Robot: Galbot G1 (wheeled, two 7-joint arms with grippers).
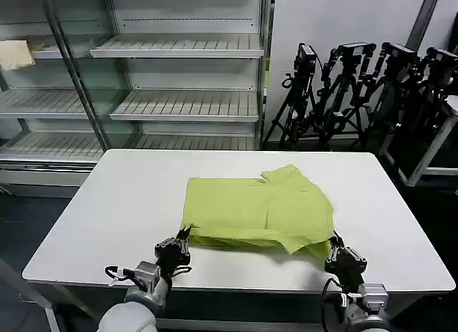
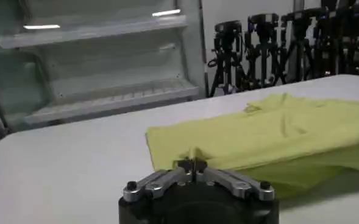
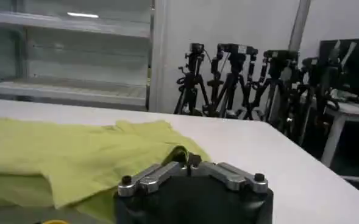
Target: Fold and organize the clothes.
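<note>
The clothes are one lime yellow-green T-shirt (image 1: 261,210), lying partly folded in the middle of the white table (image 1: 122,203). Its collar end points to the right and a sleeve flap lies near the right front. My left gripper (image 1: 183,236) is at the shirt's near left corner, shut on a pinch of the fabric; in the left wrist view that gripper (image 2: 192,163) holds the edge of the shirt (image 2: 270,131). At the near right corner my right gripper (image 1: 334,241) is shut on a raised fold, which the right wrist view shows between the jaws of the gripper (image 3: 188,159) on the shirt (image 3: 75,152).
Glass-fronted shelving (image 1: 179,103) stands behind the table, with a small pale cloth (image 1: 14,54) on an upper left shelf. Black tripods (image 1: 343,89) cluster at the back right. Bare tabletop lies on both sides of the shirt and along the front edge.
</note>
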